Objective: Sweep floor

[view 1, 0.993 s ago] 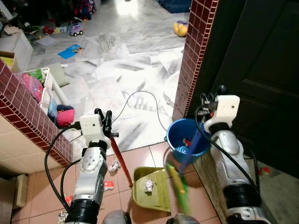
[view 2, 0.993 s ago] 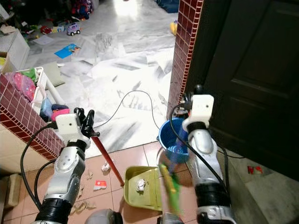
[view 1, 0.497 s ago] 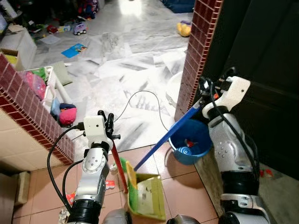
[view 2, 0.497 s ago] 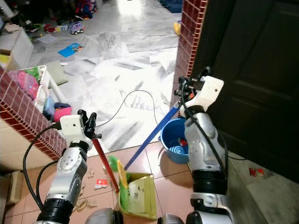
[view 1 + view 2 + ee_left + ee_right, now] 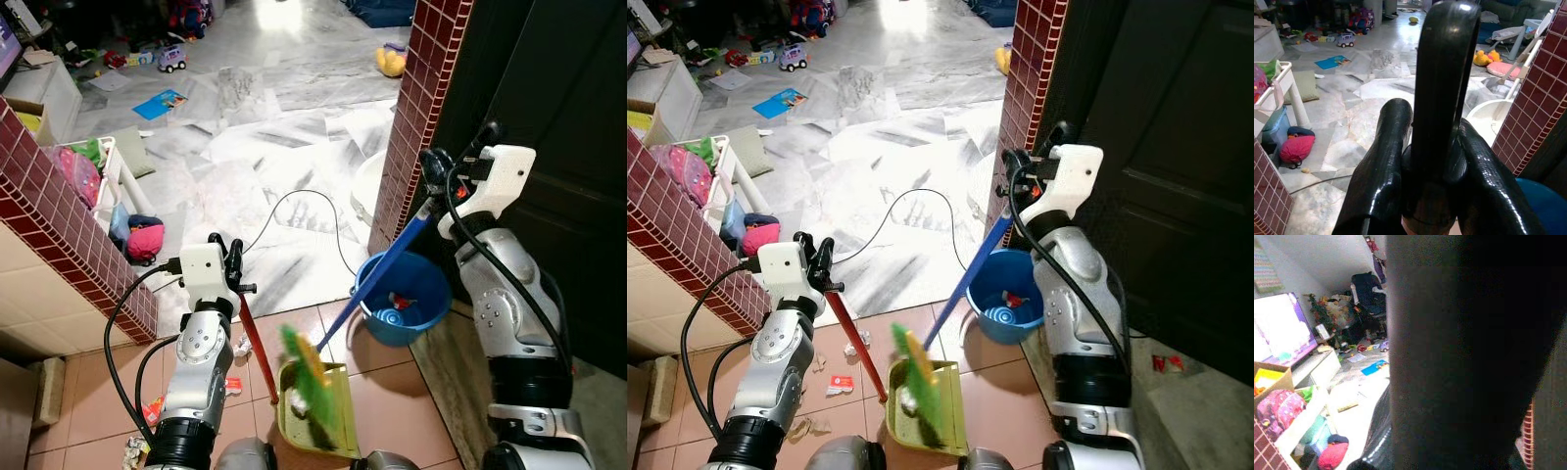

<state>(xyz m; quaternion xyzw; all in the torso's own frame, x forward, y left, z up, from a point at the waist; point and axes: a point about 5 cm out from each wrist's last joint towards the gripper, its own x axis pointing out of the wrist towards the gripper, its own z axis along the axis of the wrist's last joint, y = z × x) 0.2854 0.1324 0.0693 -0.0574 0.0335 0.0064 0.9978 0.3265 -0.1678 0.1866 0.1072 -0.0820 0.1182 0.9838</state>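
Green broom head (image 5: pixel 309 384) motion-blurred over dustpan (image 5: pixel 333 436); dustpan contents unclear; right wrist view blocked by dark close object.

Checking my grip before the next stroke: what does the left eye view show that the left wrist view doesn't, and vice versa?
Left eye view: the right pincer holding the blue broom, its green head blurred over the yellow-green dustpan, and litter on the tiles. Left wrist view: close up, the left pincer shut on the black loop atop the red handle. Both: blue bucket, brick pillar, toy car, pink bag.
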